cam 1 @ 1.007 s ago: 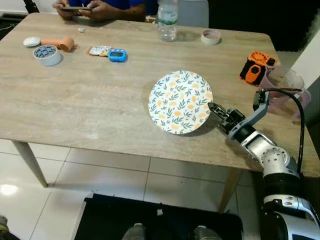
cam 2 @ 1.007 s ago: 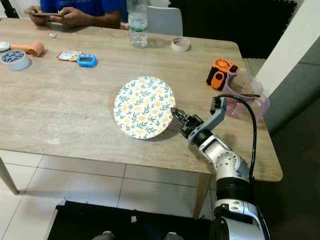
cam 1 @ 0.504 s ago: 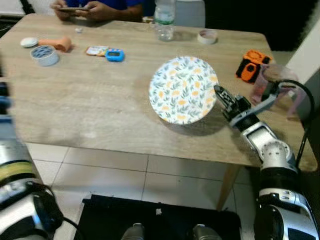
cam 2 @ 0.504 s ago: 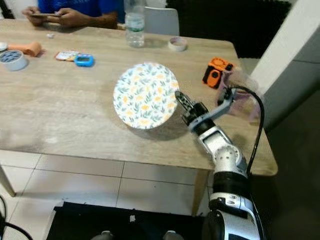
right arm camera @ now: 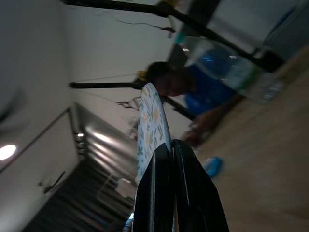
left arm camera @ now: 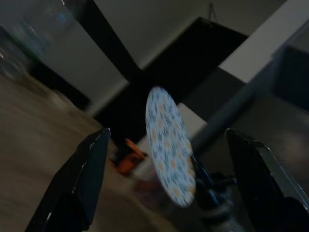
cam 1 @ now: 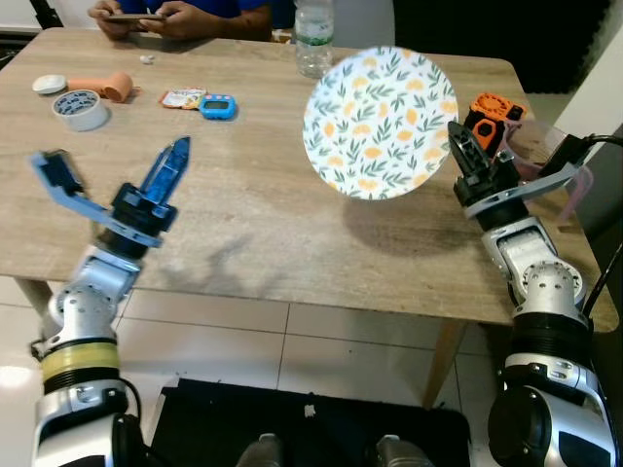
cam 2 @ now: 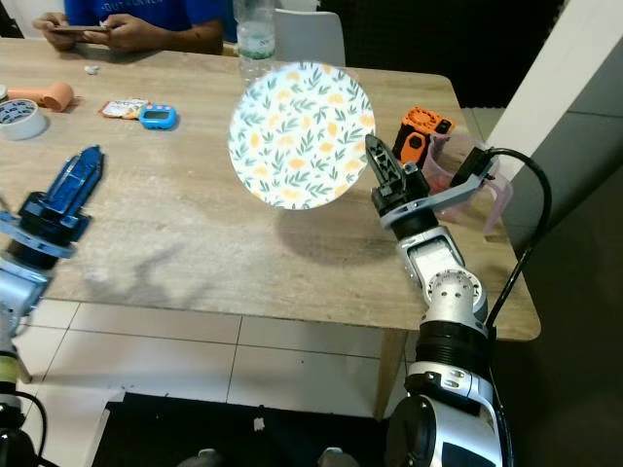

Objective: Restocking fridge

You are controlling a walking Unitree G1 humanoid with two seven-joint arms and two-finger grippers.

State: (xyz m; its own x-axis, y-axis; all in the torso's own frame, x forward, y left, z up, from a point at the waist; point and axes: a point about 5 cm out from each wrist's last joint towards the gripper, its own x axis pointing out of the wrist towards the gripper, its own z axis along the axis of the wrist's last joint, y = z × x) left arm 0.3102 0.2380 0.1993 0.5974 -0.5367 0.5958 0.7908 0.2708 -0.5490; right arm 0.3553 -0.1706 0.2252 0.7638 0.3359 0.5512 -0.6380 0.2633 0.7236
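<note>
Tape roll (cam 1: 80,108): far left of the counter (cam 1: 224,233), beside an orange tube (cam 1: 109,86) and a small white lid — clutter, no part of this job as far as I can judge.

Left gripper (cam 1: 112,170): raised over the near left edge of the counter, fingers (cam 1: 167,167) spread wide with nothing between them. Its wrist view looks between the two fingers straight at the plate, so it seems posed to receive or steady it — a guess.

Blue timer (cam 1: 218,105): lying flat near a snack packet (cam 1: 185,97), well apart from either arm.

Person's hands (cam 1: 161,14): at the far edge of the counter, holding a phone; not involved.

Water bottle (cam 1: 313,37): upright at the far side, behind the plate.

Plate (cam 1: 380,122): the floral one, held in the air above the counter, tilted up nearly on edge with its patterned face toward the head camera. Its shadow falls on the wood below, so it is clear of the surface. Tilting it likely keeps the rim grip firm for carrying off.

Right gripper (cam 1: 458,148): fingers closed tight on the plate's right rim, pinching the edge — the wrist view shows the thin rim caught between them.

Orange tool (cam 1: 493,113): on the counter just behind the right gripper, next to a clear jug (cam 1: 557,156).

Fridge: not seen from here; the plate is still over the counter.
</note>
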